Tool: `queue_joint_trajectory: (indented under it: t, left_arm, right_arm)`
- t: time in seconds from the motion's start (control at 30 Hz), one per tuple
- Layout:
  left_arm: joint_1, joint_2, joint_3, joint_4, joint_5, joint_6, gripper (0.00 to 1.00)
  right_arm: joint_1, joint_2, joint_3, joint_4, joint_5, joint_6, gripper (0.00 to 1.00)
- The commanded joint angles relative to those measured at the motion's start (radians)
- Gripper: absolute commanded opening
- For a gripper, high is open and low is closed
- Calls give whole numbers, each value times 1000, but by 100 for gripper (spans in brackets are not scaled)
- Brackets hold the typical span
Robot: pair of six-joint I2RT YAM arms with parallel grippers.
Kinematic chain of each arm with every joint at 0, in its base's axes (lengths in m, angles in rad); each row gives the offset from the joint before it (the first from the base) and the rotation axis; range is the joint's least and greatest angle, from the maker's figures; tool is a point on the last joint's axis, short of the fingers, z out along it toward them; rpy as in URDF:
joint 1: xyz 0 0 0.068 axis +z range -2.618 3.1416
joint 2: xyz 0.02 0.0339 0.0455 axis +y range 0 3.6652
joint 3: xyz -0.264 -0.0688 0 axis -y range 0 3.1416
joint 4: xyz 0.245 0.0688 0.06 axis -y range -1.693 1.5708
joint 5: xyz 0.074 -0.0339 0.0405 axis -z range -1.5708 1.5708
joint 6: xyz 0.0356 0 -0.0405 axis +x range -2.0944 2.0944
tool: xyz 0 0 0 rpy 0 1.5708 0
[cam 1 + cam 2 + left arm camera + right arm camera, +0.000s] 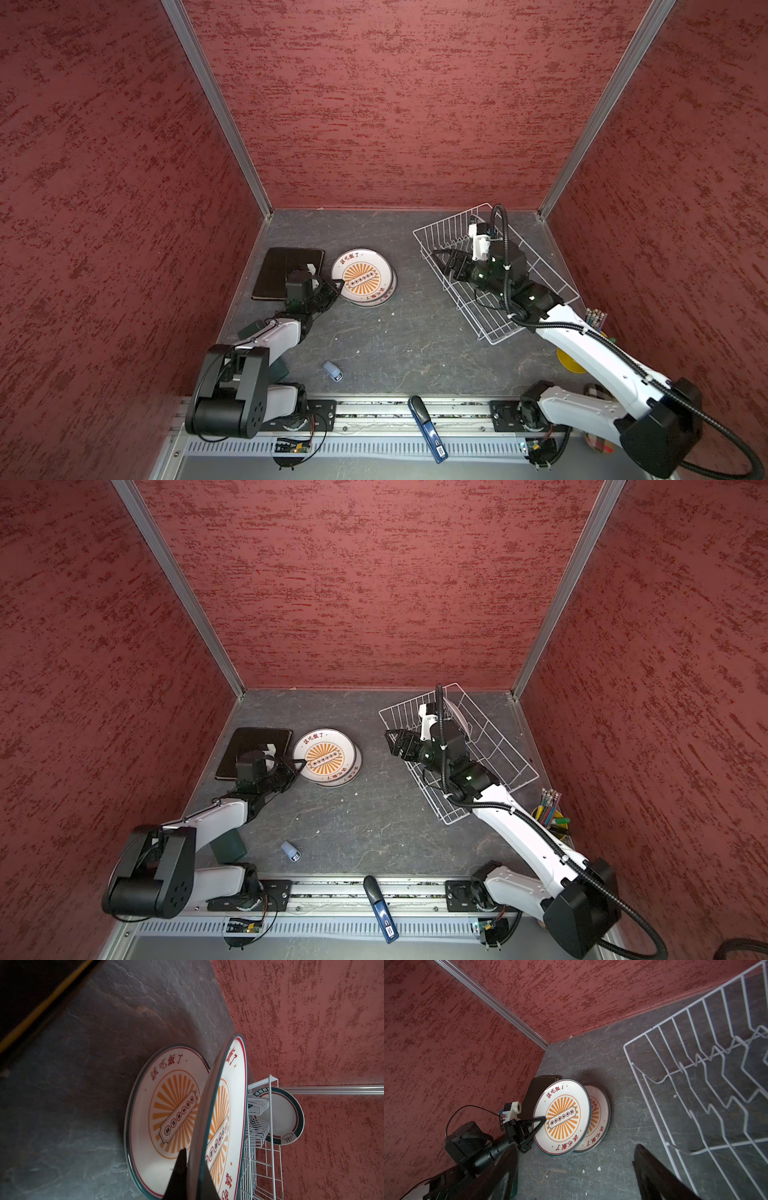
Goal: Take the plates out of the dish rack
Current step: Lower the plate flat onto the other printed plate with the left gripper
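Fingers (538, 1121) of the left gripper (338, 286) pinch the rim of a round white plate (562, 1115) with an orange sunburst, red lettering and a teal edge. It tilts up over a matching second plate (600, 1118) lying flat on the table (395, 332), well apart from the dish rack (478, 320). Just beyond them, farther from the rack, lies a dark brown square plate (286, 266). The right gripper (438, 262) hangs over the rack's plate-facing edge, jaws wide and empty. A teal-rimmed plate (284, 1115) stands on edge inside the rack.
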Motion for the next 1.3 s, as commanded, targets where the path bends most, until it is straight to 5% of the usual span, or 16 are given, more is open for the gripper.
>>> queue_joint_trajectory:
  t: [0.0, 1.27]
  left_arm:
    - [6, 53, 83, 29, 121, 47, 0]
    - [-9, 255, 150, 10, 83, 40, 0]
  right_arm:
    - [-5, -27, -30, -18, 34, -26, 88]
    - [-6, -44, -89, -9, -18, -7, 88]
